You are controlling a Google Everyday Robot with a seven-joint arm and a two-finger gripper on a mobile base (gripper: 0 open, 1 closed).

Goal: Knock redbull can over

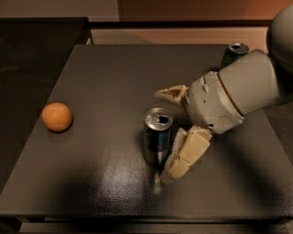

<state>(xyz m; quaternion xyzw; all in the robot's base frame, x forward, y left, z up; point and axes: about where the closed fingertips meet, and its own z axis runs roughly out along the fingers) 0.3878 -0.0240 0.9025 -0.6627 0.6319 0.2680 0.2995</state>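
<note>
The redbull can [157,139] stands upright on the dark table [102,72], near the middle front; it is slim and silver with blue panels and an open silver top. My gripper [172,130] is open, just right of the can. Its lower finger [186,154] lies against or very close to the can's right side, low by the table. Its upper finger [172,92] points left, behind and above the can. The can sits partly between the two fingers.
An orange [57,116] lies at the table's left side. A dark green can [234,52] stands at the back right, partly hidden behind my arm [244,89]. A darker counter [29,48] adjoins the table on the left.
</note>
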